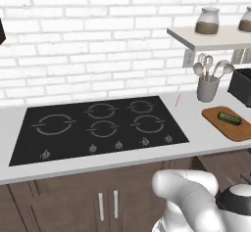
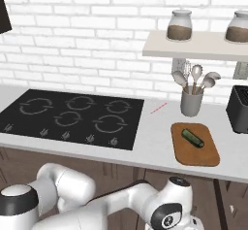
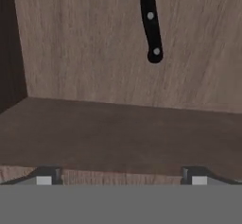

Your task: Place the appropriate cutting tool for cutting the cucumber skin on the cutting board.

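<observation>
The cucumber [image 1: 229, 118] [image 2: 193, 138] lies dark green on the brown wooden cutting board [image 1: 237, 131] [image 2: 194, 155], on the counter right of the cooktop. In the hand view a slim black handle with three grey rivets, the cutting tool [image 3: 151, 22], lies on a wooden floor, its far end cut off by the top edge. My gripper [image 3: 121, 178] is open, its two fingertips [image 3: 45, 178] wide apart at the bottom of that view. It is well short of the tool, with nothing between the tips. The arm reaches down below the counter edge.
A black cooktop [image 1: 98, 126] [image 2: 72, 115] fills the counter's left and middle. A grey holder with spoons and a whisk [image 1: 208, 86] [image 2: 192, 100] stands behind the board, a black toaster [image 2: 239, 108] to its right, and a shelf with jars [image 2: 193, 44] above. A dark wall [image 3: 12, 48] bounds the wooden floor.
</observation>
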You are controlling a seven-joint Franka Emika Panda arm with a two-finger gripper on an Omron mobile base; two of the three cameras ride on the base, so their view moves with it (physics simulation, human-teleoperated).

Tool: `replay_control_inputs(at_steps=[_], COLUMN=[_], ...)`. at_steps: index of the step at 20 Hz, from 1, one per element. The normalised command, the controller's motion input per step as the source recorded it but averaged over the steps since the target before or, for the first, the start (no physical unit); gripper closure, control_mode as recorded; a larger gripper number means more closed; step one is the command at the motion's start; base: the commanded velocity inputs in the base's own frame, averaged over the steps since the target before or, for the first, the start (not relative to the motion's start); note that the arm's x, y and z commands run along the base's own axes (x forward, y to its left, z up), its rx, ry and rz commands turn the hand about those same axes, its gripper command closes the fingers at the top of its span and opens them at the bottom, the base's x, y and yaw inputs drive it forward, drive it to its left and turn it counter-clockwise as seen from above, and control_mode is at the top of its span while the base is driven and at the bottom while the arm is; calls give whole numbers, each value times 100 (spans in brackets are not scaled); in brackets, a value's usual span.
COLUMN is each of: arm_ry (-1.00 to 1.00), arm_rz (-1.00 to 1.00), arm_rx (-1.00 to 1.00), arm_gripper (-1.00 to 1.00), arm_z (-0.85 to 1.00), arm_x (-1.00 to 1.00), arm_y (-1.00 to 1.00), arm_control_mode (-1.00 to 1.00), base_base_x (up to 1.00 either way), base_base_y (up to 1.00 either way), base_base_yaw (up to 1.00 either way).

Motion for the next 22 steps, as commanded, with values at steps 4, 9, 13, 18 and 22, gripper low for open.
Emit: replay_control_inputs(at_steps=[4, 9, 13, 18, 22], arm_ry=[-29, -22, -1, 1, -7], arm_rz=[5, 2, -3, -6, 0], arm_rx=[-13, -3, 0, 6, 14], arm_gripper=[-100, -100, -100, -100, -100], arm_z=[33, 8, 0, -3, -51], arm_x=[73, 71, 84, 66, 0], arm_y=[-43, -40, -9, -2, -29], arm_control_mode=[-100, -100, -100, -100, -100], base_base_x=[0, 0, 0, 0, 0], base_base_y=[0, 0, 0, 0, 0], base_base_yaw=[0, 0, 0, 0, 0])
